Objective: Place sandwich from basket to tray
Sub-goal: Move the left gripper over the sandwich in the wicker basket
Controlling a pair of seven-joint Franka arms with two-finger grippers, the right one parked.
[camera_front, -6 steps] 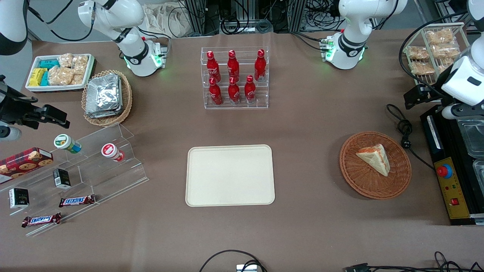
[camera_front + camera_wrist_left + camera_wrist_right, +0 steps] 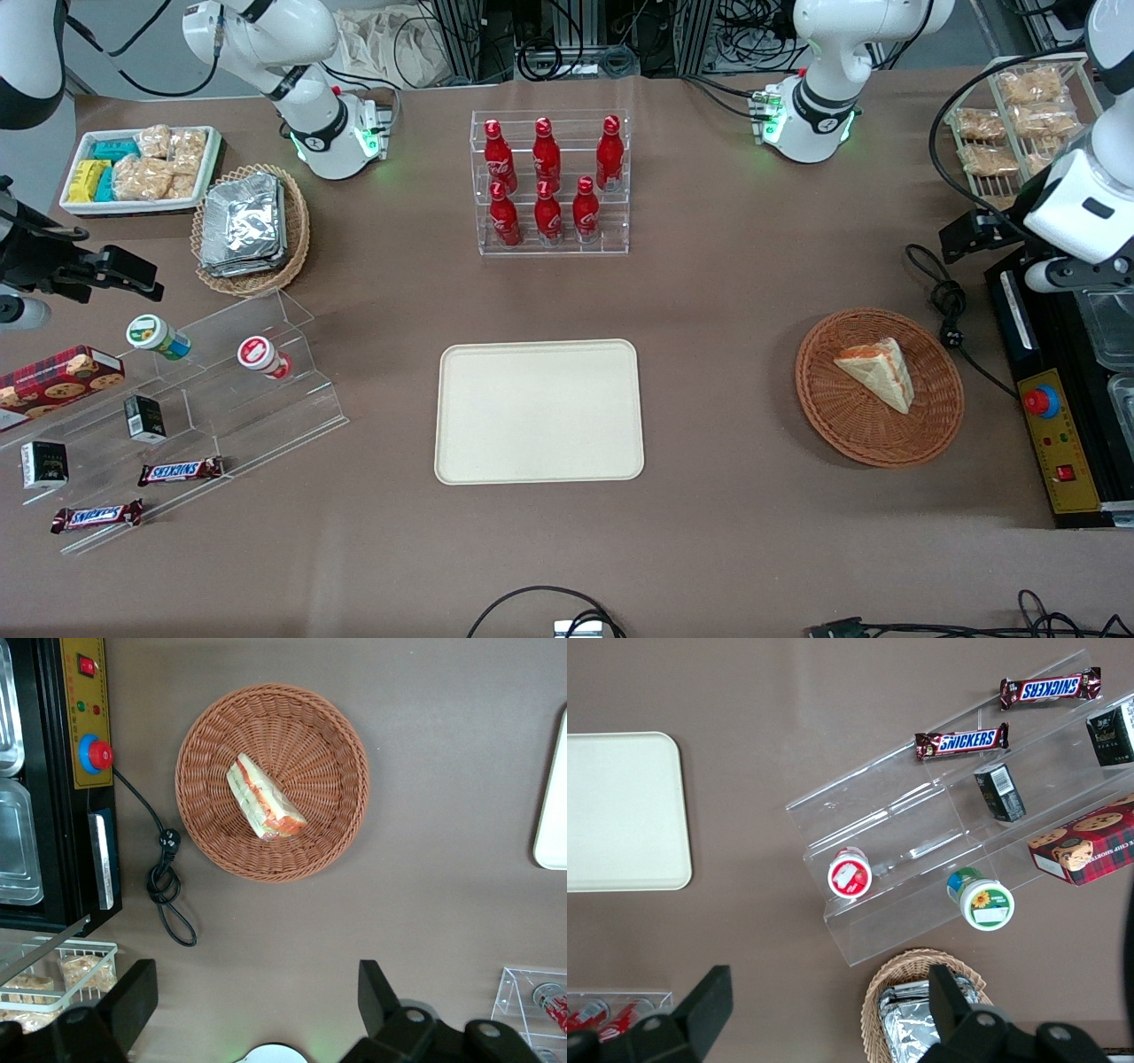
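Observation:
The sandwich (image 2: 877,372) (image 2: 264,799), a wrapped pale wedge with red, orange and green stripes on its edge, lies in the reddish-brown wicker basket (image 2: 842,416) (image 2: 328,744). The cream tray (image 2: 539,412) (image 2: 554,815) sits bare at mid-table, toward the parked arm from the basket. My gripper (image 2: 961,237) (image 2: 255,1001) hangs high above the table, farther from the front camera than the basket and toward the working arm's end. It is open, its two dark fingers (image 2: 133,1001) spread wide with only brown tabletop between them.
A black appliance (image 2: 1054,434) with a red button stands beside the basket, and its coiled cable (image 2: 946,301) lies next to the basket's rim. A wire rack of snack packets (image 2: 1019,115) is close to the arm. A bottle rack (image 2: 549,182) stands farther back than the tray.
The working arm's wrist has shifted slightly, with the gripper still open. The sandwich, basket and tray have not moved.

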